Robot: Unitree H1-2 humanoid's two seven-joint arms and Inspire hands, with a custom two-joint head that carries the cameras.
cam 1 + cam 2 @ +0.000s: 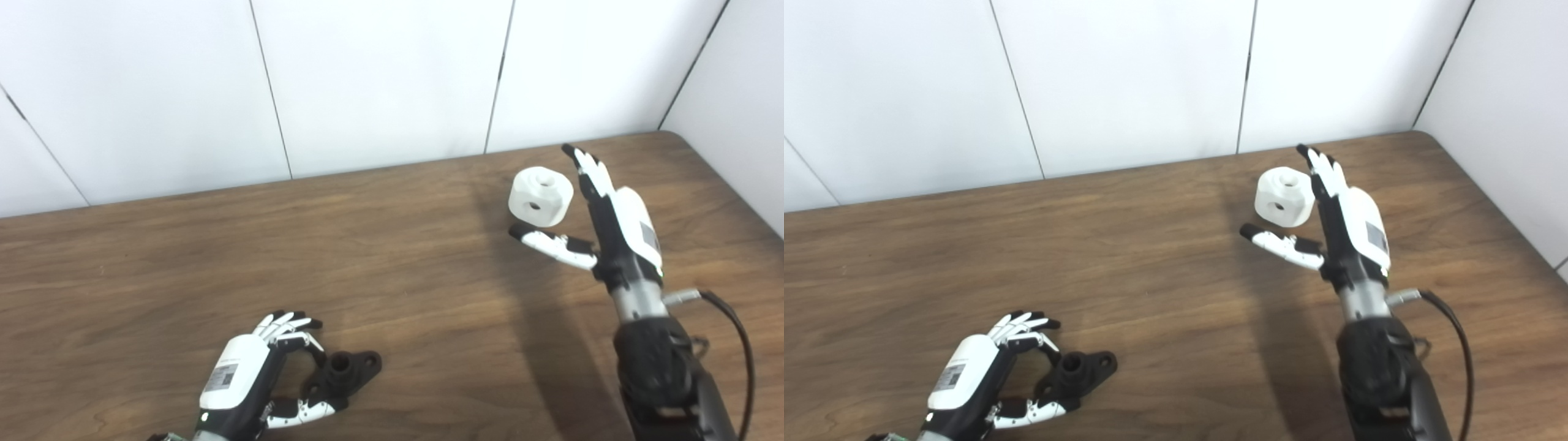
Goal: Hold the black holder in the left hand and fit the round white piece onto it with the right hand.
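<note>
White, round plastic piece (541, 194) is sitting near the wooden table's (398, 257) far right corner, inside the spread, empty right hand (603, 214). Black holder (343, 373) is lying by the near edge, left hand (257, 373) curling loosely around it, not gripping; both should close squarely before lifting.

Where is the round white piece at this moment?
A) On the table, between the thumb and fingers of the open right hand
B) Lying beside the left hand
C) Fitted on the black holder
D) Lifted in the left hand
A: the round white piece sits on the table inside the open right hand, far from the black holder by the left hand.
</note>
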